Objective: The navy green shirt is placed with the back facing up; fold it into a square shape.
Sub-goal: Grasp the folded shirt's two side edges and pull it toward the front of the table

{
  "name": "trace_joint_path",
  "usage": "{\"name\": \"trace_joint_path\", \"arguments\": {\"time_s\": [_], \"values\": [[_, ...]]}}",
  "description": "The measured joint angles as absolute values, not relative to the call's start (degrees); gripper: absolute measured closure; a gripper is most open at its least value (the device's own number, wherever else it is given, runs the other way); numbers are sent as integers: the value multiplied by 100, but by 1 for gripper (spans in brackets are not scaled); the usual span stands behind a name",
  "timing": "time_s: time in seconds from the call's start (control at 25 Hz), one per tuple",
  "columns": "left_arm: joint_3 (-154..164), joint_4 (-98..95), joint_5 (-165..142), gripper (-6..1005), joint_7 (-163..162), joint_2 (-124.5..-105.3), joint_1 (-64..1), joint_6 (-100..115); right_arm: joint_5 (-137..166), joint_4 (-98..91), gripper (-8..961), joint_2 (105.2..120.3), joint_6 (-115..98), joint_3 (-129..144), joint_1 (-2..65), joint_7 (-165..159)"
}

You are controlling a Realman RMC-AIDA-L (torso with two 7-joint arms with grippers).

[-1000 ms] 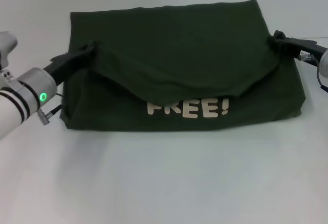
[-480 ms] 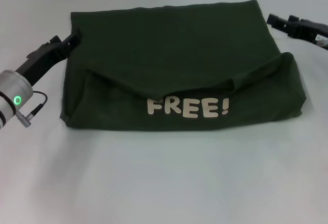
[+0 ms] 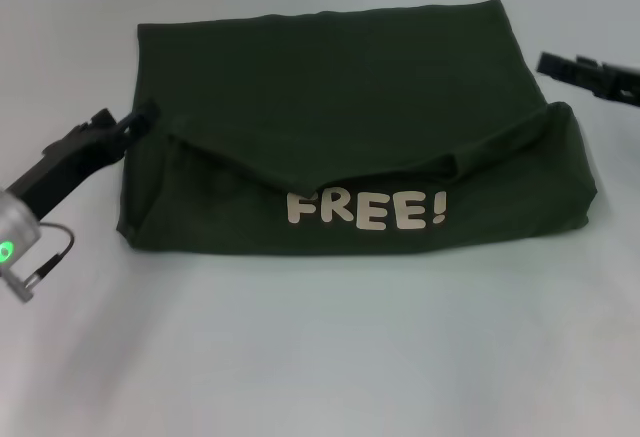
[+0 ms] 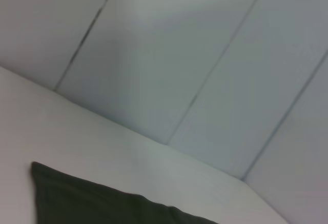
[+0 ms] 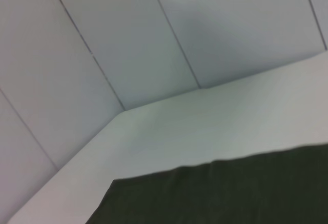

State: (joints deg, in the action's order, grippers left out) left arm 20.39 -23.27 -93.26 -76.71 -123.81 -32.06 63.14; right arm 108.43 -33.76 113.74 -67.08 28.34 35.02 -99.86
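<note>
So we've got the dark olive-green soft cotton T-shirt [image 3: 350, 97] lying on the plain white counter [image 3: 320, 357], between our two sets of fingers. It's folded over on itself: the far part shows plain fabric, a flap with a sagging, V-ish edge lies across the middle, and below that edge the white "FREE!" lettering [image 3: 366, 211] faces up on the near part. The outline is roughly a wide rectangle, with the near right corner bulging up a bit and the near left corner dipping toward the counter.

Our left gripper [image 3: 125, 125] sits just beside the shirt's left edge, black fingers pointing in at the fabric. Whether the tips actually touch the cloth, we can't tell. They are wide open with nothing between them. A green light glows on the silver wrist [image 3: 8, 250] behind them, with a thin cable looped under it.

Our right gripper [image 3: 562, 64] is off the shirt's far right corner, apart from the cloth and holding nothing. How wide those fingers are, we honestly can't tell from this angle.

The left wrist view only catches a dark corner of the shirt against the counter, with a pale panelled wall [image 4: 205, 55] behind. The right wrist view shows much the same: a shirt edge, counter, wall.
</note>
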Motion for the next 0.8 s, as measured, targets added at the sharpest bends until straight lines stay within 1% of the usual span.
{"name": "trace_joint_path", "arguments": {"time_s": [0.16, 0.36, 0.56, 0.8], "values": [[2405, -2604, -9329, 125, -7659, -12386, -2762, 6993, 10846, -3399, 138, 11254, -7185, 2861, 3237, -10242], [3125, -3033, -9332, 133, -7549, -12378, -2347, 7180, 10835, -3400, 138, 11186, -7607, 2825, 3011, -10282], [3456, -3141, -9335, 142, -7181, -12367, -2162, 7161, 10816, -3357, 140, 11180, -7664, 2782, 2941, -10357], [3537, -3144, -9643, 152, -6395, -12382, -2050, 6743, 10812, -3346, 141, 11235, -7557, 2720, 2941, -10426]]}}
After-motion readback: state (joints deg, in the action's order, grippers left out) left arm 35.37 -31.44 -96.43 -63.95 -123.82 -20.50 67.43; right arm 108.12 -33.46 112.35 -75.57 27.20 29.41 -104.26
